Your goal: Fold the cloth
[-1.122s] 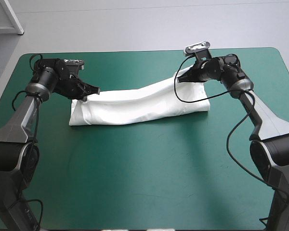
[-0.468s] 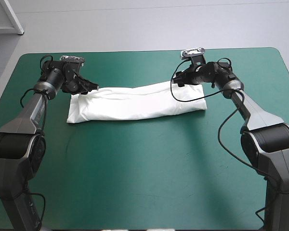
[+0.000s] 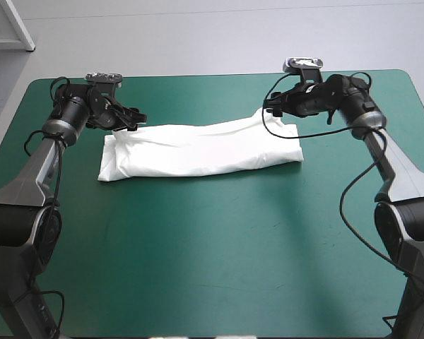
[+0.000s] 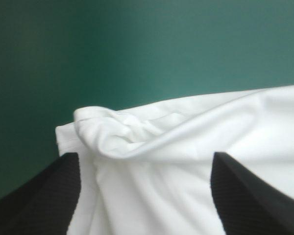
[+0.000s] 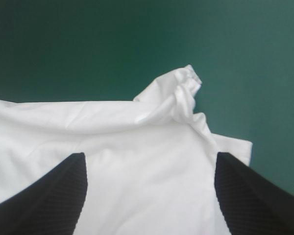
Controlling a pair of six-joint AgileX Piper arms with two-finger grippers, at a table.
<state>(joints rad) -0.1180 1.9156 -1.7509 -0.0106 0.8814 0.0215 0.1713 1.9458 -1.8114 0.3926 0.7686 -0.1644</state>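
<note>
At the left end of the table, the left gripper hovers well above the far left corner of the T-shirt, pointing in toward the middle. In the left wrist view, the left gripper is wide open and clamps nothing, its two black fingers standing well apart at their bases. The white T-shirt lies between and under them. A rumpled, rolled corner of fabric sits just ahead of the gap, with bare teal-green cover beyond it. The fingers do not press on the fabric. The T-shirt lies on the teal-green cover as a long folded band running left to right across the far half of the table, its left end squared off and its right end a little narrower. At that right end, the right gripper hovers at the far corner, pointing back toward the left, where the fabric rises in a small bunched peak. In the right wrist view, the right gripper is spread just as wide, with nothing pinched between its fingers. The T-shirt fills the space between them, and the gathered tip of cloth stands up ahead of the gripper against the cover.
</note>
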